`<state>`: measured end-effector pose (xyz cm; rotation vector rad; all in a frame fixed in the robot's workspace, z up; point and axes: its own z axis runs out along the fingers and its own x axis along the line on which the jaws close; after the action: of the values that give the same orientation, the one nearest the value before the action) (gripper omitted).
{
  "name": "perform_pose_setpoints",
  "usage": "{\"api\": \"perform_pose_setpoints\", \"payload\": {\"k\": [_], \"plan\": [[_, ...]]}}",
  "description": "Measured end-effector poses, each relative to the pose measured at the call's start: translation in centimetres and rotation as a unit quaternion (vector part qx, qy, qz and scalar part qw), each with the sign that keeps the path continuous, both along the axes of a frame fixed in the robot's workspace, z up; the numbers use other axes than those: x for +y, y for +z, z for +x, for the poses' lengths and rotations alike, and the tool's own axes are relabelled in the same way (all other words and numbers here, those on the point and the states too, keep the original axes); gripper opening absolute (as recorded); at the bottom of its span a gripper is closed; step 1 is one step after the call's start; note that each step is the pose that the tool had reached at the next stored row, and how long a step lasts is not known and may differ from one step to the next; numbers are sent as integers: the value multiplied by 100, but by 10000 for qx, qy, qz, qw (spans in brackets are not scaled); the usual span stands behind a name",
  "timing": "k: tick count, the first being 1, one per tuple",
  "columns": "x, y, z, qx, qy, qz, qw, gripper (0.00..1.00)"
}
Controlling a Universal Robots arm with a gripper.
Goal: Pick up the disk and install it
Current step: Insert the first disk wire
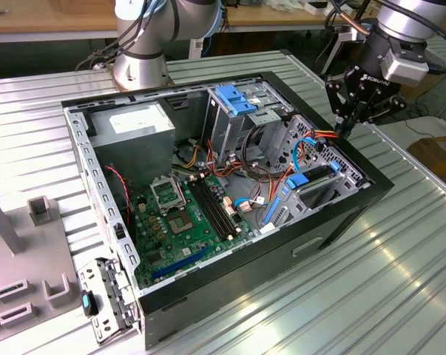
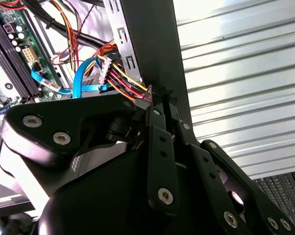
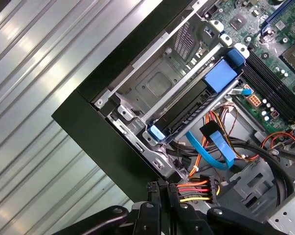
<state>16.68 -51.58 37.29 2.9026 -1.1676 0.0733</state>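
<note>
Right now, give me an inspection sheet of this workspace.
surface: ribbed metal table carrying an open computer case.
job's things: disk appears seated edge-on in the drive bay, blue rails showing; label hidden.
clutter: grey fixture blocks and a metal bracket with a blue tab, at the exterior view's left.
grippers: gripper shut on the power wires' black connector, tips at the case wall.
cables: red, yellow and orange power wires; blue data cable inside the case.
surroundings: robot arm base behind the case.
</note>
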Motion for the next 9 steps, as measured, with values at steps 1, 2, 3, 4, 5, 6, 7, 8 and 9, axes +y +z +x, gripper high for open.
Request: {"api": "perform_pose_setpoints", "payload": {"k": [1,2,3,4,5,6,7,8,9], "plan": [[0,0,1,27,-4,52,10000,17],[0,1,2,80,-9,118,9999,17],[-1,1,8,112,-9,124,9999,17],[-1,1,11,112,-10,124,9999,17],[-1,1,19,112,-9,119,9999,17],[-1,1,25,111,-10,56,9999,17],[-1,1,27,107,-11,-39,9999,17],[-1,1,27,106,-11,-70,9999,17],[-2,1,27,107,-12,-70,9999,17]]}}
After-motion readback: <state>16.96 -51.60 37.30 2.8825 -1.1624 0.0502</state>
